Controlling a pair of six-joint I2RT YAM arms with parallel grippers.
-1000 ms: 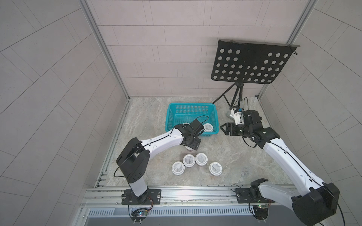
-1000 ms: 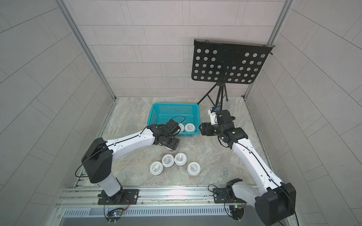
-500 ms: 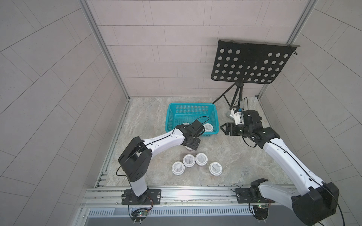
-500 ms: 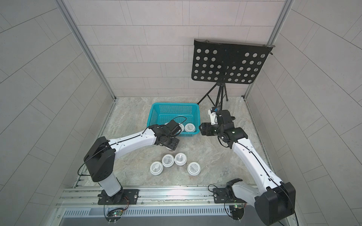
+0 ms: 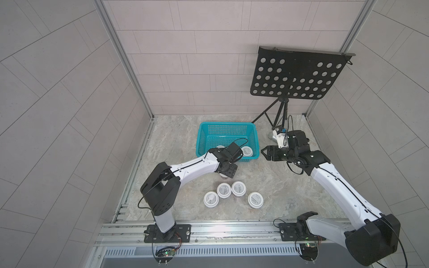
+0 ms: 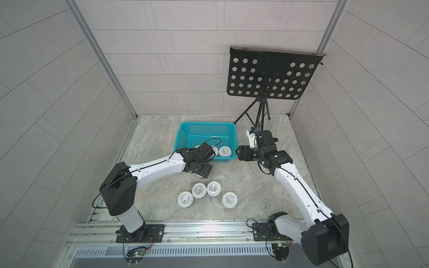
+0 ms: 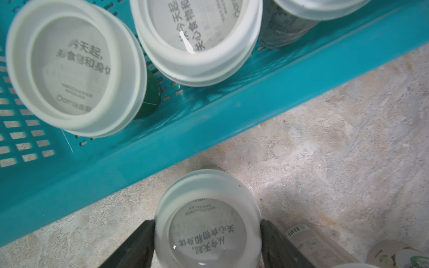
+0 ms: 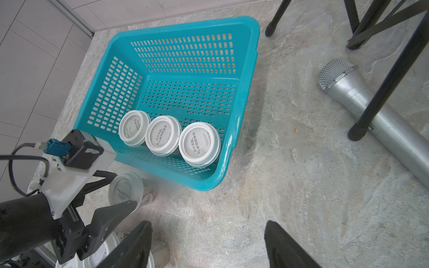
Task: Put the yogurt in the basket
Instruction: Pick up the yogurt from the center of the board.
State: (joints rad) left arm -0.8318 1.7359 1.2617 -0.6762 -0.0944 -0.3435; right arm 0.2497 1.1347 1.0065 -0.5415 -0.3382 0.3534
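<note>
Moved: left hand [image 5: 225,173], narrowed onto yogurt cup [image 7: 207,222], gripping its sides.
Cup: upright, just outside basket's near side, low over tabletop [image 5: 267,185].
Heading: forward, over rim.
Right hand [image 5: 264,153]: wide, empty, beside basket.

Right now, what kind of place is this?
Probably a robot practice booth: two arms bolted to a metal rail, panel walls boxing in the table, and props like a music stand and microphone.

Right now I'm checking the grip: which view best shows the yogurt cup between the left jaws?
Left wrist view: the yogurt cup sits close up, a jaw against each side. Right wrist view shows it smaller; in both top views the left arm nearly hides it.
</note>
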